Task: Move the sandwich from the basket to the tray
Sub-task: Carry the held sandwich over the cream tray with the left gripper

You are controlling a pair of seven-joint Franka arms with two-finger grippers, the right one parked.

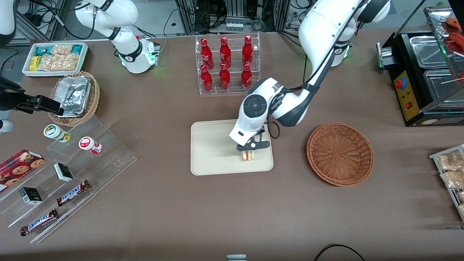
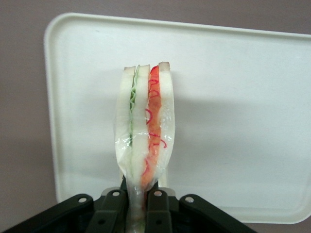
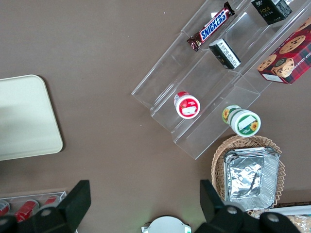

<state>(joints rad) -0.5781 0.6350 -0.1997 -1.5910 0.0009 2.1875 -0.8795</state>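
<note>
Sandwich over the tray — release still to come.
The tool (image 1: pixel 252 146) grips the sandwich (image 1: pixel 248 155) at the tray's (image 1: pixel 210 152) corner nearest the basket (image 1: pixel 340 153) — empty now; only letting go remains.

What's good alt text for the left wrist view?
The end effector grips a clear-wrapped sandwich by its narrow end, holding it over the cream tray; green and red filling layers face the camera. Brown table shows around the tray.

table (image 1: pixel 181 217): brown | tray (image 1: pixel 210 152) | basket (image 1: pixel 340 154) | bottle rack (image 1: pixel 227 65) | tool (image 1: pixel 250 149) over tray
</note>
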